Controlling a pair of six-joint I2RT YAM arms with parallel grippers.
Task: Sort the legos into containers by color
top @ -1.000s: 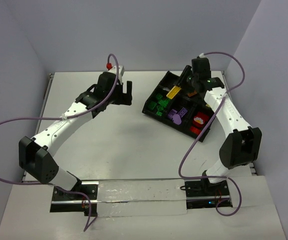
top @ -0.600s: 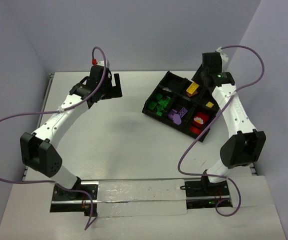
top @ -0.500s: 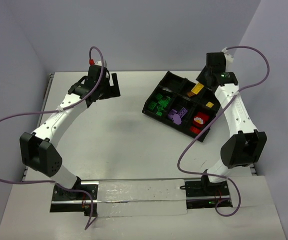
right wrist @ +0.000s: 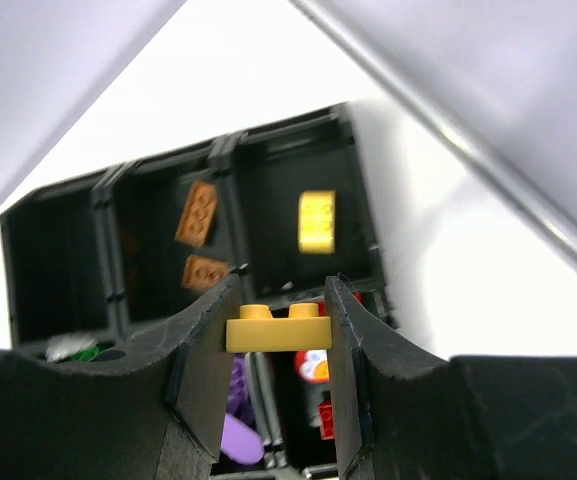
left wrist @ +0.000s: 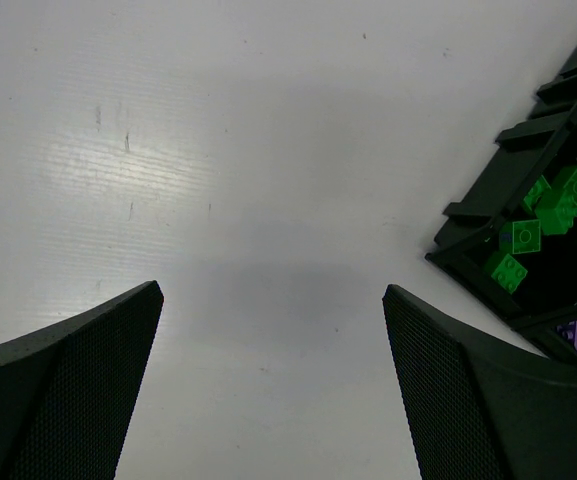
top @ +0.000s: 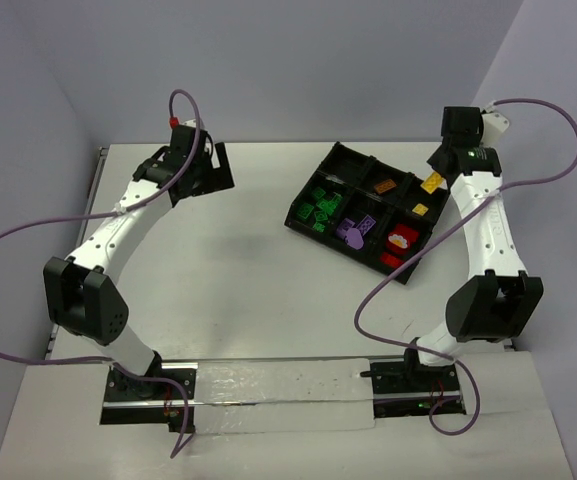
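The black tray (top: 307,189) of containers sits at the back right of the table. Its bins hold green legos (top: 320,211), purple ones (top: 354,230), red ones (top: 398,246), brown ones (top: 386,185) and a yellow one (top: 420,209). My right gripper (top: 436,178) hangs over the tray's far right corner, shut on a flat yellow lego (right wrist: 279,328). In the right wrist view, the yellow lego in its bin (right wrist: 316,221) and the brown legos (right wrist: 197,213) lie below. My left gripper (top: 214,166) is open and holds nothing, far left of the tray.
In the left wrist view the open left gripper (left wrist: 271,291) hovers over bare white table, with the tray's corner (left wrist: 468,236) and green legos (left wrist: 543,208) at the right edge. Purple cables loop off both arms. Walls stand close behind and to the right.
My right gripper carried the yellow lego from over the tray's back-left bins rightward to its far right corner. My left arm swung back and left, away from the tray.
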